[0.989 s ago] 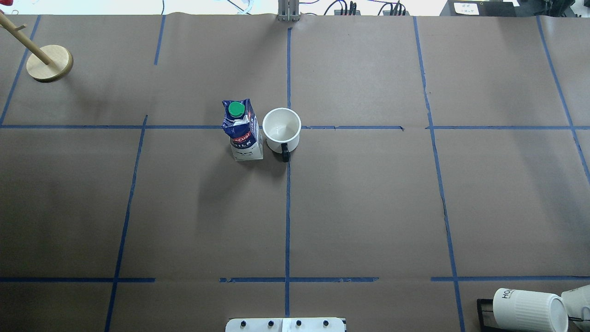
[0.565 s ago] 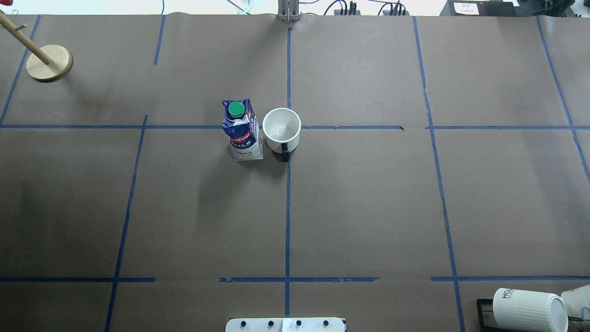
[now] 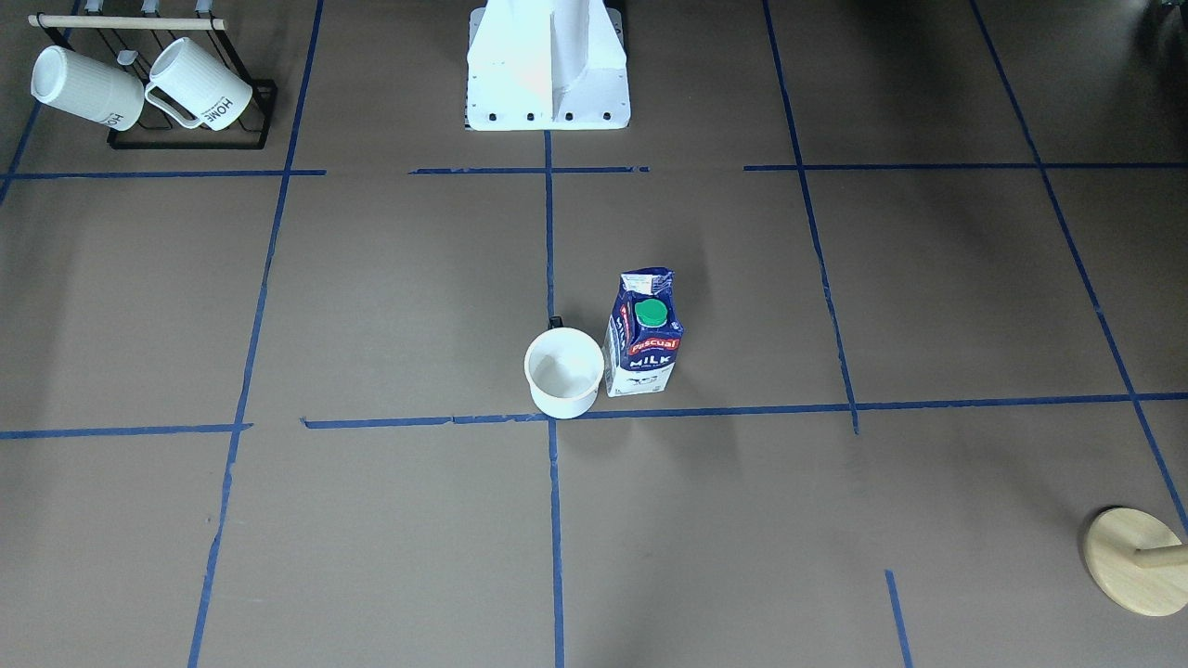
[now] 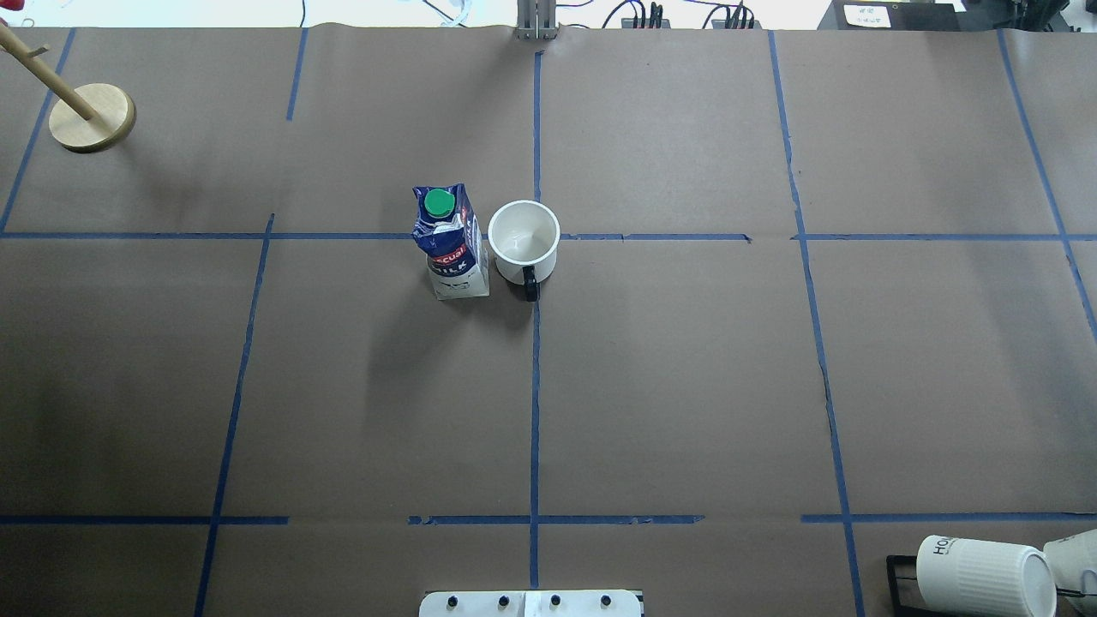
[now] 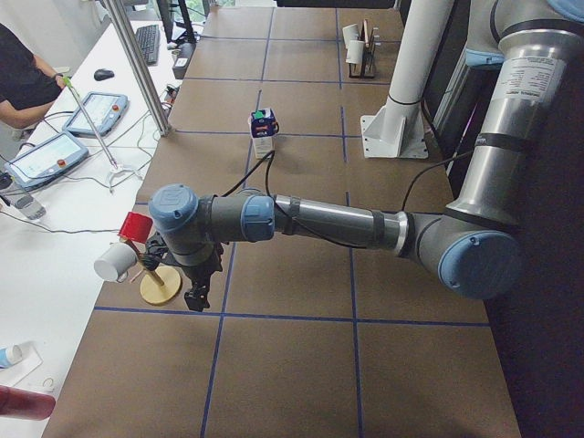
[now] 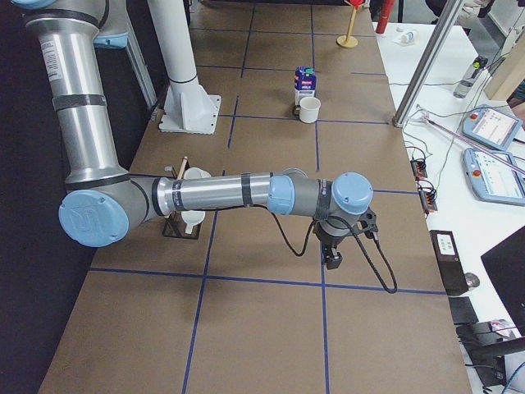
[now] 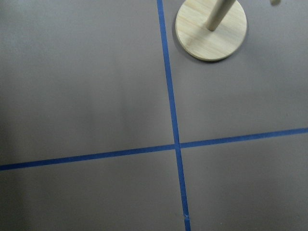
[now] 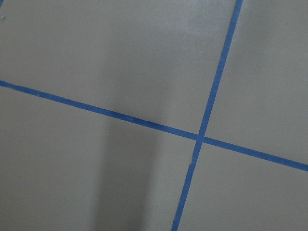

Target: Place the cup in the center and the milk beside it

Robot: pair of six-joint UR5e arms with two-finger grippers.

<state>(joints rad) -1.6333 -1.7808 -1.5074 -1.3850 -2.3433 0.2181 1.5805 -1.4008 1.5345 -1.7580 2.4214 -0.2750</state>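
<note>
while both arms hang out over the ends of the bench, the cup stands upright at the center, its base against the tape crossing on the robot's side, dark handle toward the robot. the milk stands upright just beside it, toward the bench's left end, green cap up. the left arm reaches over the left end, near a wooden stand at the far left corner; the right arm stretches over the right end. whether the left jaws or the right jaws are clenched or released, i cannot tell. ribbed mugs hang on a rack at the corner by the robot's right.
</note>
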